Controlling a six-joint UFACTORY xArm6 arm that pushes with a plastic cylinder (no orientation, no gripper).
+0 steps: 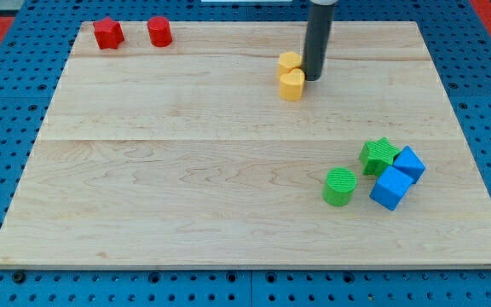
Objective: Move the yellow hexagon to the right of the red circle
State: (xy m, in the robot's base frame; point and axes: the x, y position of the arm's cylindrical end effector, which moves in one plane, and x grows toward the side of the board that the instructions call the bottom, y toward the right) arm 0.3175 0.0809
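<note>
The yellow hexagon (289, 61) lies near the view's top, right of centre, with a yellow heart-shaped block (291, 84) touching it just below. My tip (313, 78) stands right beside both, touching or nearly touching their right sides. The red circle (159, 31) is a red cylinder at the view's top left, well to the left of the yellow hexagon. A red star (107, 33) sits just left of the red circle.
A green star (379, 155), a green cylinder (340, 187) and two blue blocks (408, 162) (390, 188) cluster at the view's lower right. The wooden board (186, 170) rests on a blue pegboard table.
</note>
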